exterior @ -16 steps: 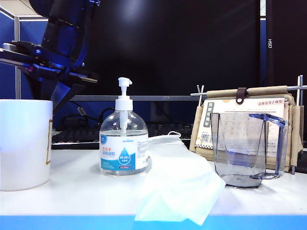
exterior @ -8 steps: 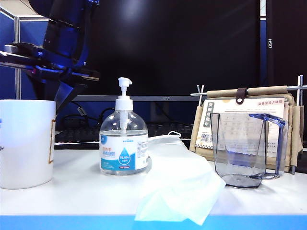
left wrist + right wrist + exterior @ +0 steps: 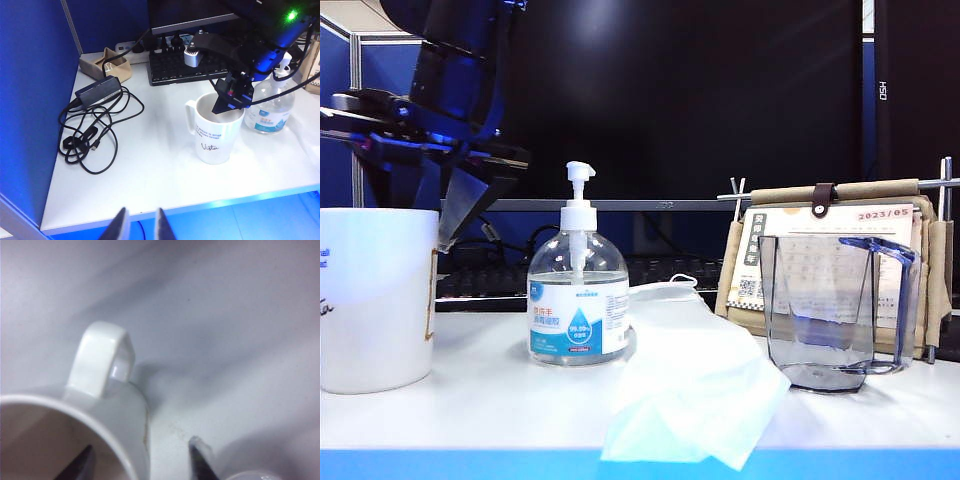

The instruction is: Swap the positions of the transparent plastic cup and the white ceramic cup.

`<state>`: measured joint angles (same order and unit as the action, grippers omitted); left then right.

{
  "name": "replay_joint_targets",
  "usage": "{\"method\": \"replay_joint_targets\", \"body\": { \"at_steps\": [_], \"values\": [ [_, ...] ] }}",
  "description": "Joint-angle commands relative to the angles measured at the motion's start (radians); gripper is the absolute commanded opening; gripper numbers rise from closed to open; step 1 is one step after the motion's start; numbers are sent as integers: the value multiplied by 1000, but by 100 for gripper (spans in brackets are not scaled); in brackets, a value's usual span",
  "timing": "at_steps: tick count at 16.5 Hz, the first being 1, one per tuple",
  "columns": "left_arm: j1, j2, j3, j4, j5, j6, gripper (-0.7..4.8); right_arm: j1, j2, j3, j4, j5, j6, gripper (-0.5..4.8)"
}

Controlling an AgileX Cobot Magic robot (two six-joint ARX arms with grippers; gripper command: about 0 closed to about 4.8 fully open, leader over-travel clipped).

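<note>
The white ceramic cup [image 3: 375, 300] stands at the table's left end, its handle [image 3: 102, 360] showing in the right wrist view. My right gripper [image 3: 432, 215] has reached across and hangs over its rim [image 3: 227, 102]. It is open: one finger is inside the cup, the other outside, and the wall [image 3: 125, 430] sits between them untouched. The transparent plastic cup [image 3: 830, 310] stands at the right, in front of a calendar. My left gripper [image 3: 140, 225] is nearly closed and empty, held off the table's front edge, well clear of the white ceramic cup [image 3: 217, 135].
A pump bottle [image 3: 578, 300] stands just right of the white cup, with a crumpled mask [image 3: 690, 390] beside it. A desk calendar [image 3: 825, 235] backs the plastic cup. A keyboard [image 3: 185, 65], a monitor and a tangle of cables [image 3: 95, 130] lie behind and to the side.
The right gripper's fingers have spread apart and let go of the white cup's wall. The cup has shifted slightly right and turned, showing dark lettering. The left arm has not moved.
</note>
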<state>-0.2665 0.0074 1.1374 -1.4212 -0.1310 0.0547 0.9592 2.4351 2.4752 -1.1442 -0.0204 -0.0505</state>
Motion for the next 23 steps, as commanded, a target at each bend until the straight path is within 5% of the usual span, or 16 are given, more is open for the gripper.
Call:
{"method": "replay_joint_targets", "body": {
  "at_steps": [1,9,15,20,21,23],
  "values": [
    [1,-2,2,1,1,21,79,3,-19,9,1,17,8,236],
    [1,-2,2,44,1,40,79,11,-156,10,94,161,5,257],
    [1,-2,2,515,31,95,79,37,-563,9,172,269,-85,200],
    [-1,-2,29,890,95,178,79,294,-969,9,83,710,-231,133],
    [-1,-2,40,915,113,179,79,374,-1012,8,-6,868,-228,129],
    [-12,-1,72,918,167,178,79,608,-1075,-44,-244,1343,-22,106]
  ]
}}
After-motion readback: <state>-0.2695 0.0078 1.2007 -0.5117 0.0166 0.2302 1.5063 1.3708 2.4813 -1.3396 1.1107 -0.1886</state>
